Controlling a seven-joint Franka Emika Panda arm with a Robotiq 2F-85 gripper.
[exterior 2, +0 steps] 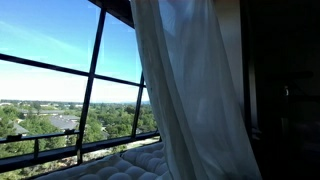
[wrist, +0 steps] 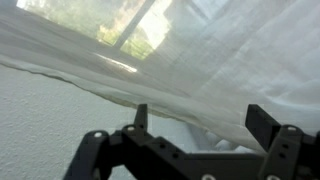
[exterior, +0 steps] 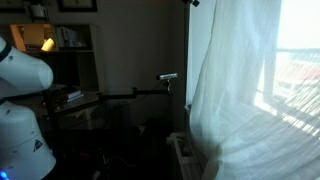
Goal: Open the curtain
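gripper open, fingers spread, nothing held. curtain is straight ahead of it in the wrist view and fills the upper frame. its edge slants from upper left down to between the fingertips; can't tell if any cloth sits inside the jaws. in an exterior view the curtain hangs tall with vertical folds. in an exterior view the curtain covers part of the window, above a quilted cushion. my read: close on that edge, then pull sideways across the folds. robot body is well apart.
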